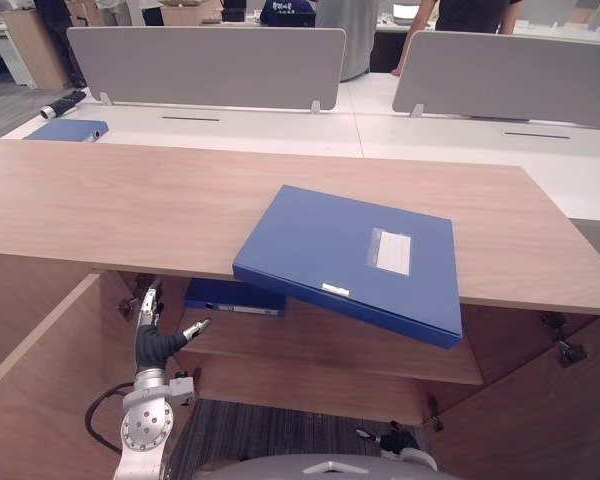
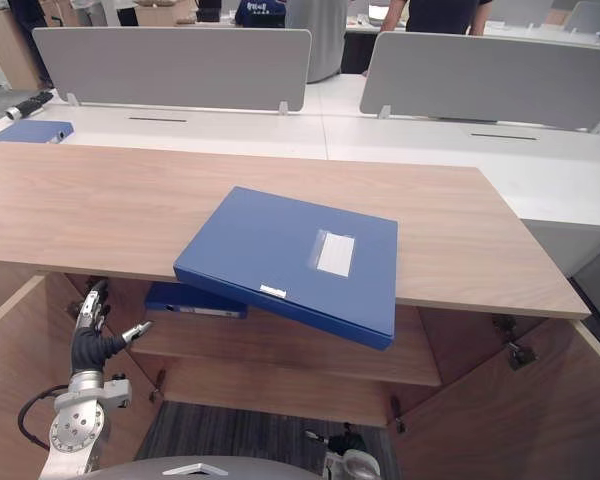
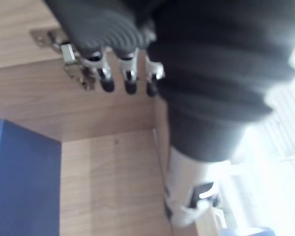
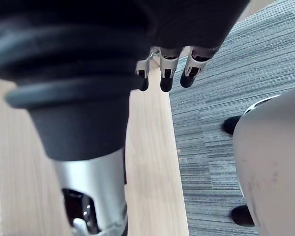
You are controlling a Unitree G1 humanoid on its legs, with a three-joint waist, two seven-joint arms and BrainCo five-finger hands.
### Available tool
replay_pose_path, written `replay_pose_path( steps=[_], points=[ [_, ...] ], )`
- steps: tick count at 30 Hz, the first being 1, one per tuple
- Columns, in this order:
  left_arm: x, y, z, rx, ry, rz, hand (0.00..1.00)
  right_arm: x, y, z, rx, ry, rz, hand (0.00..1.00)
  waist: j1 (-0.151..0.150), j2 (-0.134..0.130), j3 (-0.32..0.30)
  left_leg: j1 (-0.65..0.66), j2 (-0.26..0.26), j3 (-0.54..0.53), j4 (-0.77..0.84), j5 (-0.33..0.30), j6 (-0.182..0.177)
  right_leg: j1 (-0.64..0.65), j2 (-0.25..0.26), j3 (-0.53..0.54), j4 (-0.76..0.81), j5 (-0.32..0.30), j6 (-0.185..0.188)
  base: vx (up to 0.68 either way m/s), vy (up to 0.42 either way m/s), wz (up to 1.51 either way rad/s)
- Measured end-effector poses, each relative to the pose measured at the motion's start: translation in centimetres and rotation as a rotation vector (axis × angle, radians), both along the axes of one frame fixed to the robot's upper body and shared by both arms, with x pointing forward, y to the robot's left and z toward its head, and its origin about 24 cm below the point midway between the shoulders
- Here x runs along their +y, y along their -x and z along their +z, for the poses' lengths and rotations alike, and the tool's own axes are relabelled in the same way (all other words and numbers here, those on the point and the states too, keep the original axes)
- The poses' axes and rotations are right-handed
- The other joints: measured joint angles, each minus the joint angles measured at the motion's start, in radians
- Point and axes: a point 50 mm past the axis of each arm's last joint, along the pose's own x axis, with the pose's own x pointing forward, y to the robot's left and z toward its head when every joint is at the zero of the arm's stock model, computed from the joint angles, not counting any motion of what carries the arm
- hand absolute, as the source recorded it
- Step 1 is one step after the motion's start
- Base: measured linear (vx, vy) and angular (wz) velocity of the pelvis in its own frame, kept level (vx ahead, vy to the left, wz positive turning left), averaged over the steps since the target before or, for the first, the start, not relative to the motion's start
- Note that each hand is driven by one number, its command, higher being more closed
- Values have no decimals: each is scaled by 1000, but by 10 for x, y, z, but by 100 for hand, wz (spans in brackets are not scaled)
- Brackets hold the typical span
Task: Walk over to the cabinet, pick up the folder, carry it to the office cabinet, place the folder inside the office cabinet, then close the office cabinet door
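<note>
Blue folder (image 1: 350, 262) overhangs cabinet top (image 1: 130, 210) at 6 o'clock. Left hand (image 1: 149, 320), 8 o'clock, and right hand (image 4: 166, 71) both loose-fingered, empty. Recommend clasping overhang two-handed.

The left arm (image 1: 143, 432) rises almost upright from the lower left, its dark-covered wrist above the silver joint. The left hand (image 1: 153, 340) points upward with its fingers (image 1: 150, 300) straight and close together and its thumb (image 1: 194, 327) spread out to the side, holding nothing. The right hand (image 4: 166, 74) hangs low, its fingers relaxed and nearly straight in a row past the ribbed cover, likewise empty.
</note>
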Motion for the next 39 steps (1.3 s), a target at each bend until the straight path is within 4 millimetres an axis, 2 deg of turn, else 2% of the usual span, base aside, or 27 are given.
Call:
replay_pose_path(
  steps=[3,11,17,22,28,32,39],
  points=[
    [-2,0,3,-14,1,-6,0,0,0,0,1,0,1,0,-1,-3,-2,3,-1,-9,0,0,1,8,-1,-3,-3,0,0,10,7,6],
    [-2,-2,28,-133,6,-11,0,0,1,-1,9,-1,1,0,5,-4,-3,7,-2,-18,0,5,8,19,0,-9,-11,9,3,4,0,1],
    [-5,-4,46,-216,-15,-30,0,0,0,-2,20,-3,5,0,-4,-2,-7,11,-3,-20,0,6,8,26,0,-11,-16,8,-2,2,0,1],
    [-14,-7,48,-208,-108,-143,0,0,-2,-2,20,12,35,0,-20,6,-8,26,-2,-13,0,4,6,41,1,-4,-23,9,-7,-18,5,-4],
    [-17,-14,54,-228,-254,-225,0,-11,1,-2,51,52,79,0,-37,14,-14,29,0,-1,0,4,6,41,3,6,-31,16,-11,-18,9,-6],
    [-26,-17,56,-243,-320,-277,0,-16,8,-3,74,65,78,0,-45,15,-14,31,0,6,0,2,3,40,4,11,-33,18,-13,-3,7,-4],
    [-59,-22,61,-299,-418,-440,0,-24,19,-5,121,96,68,0,-63,23,-24,33,1,16,-1,-6,-3,40,6,28,-44,21,-16,5,6,-4]
  ],
)
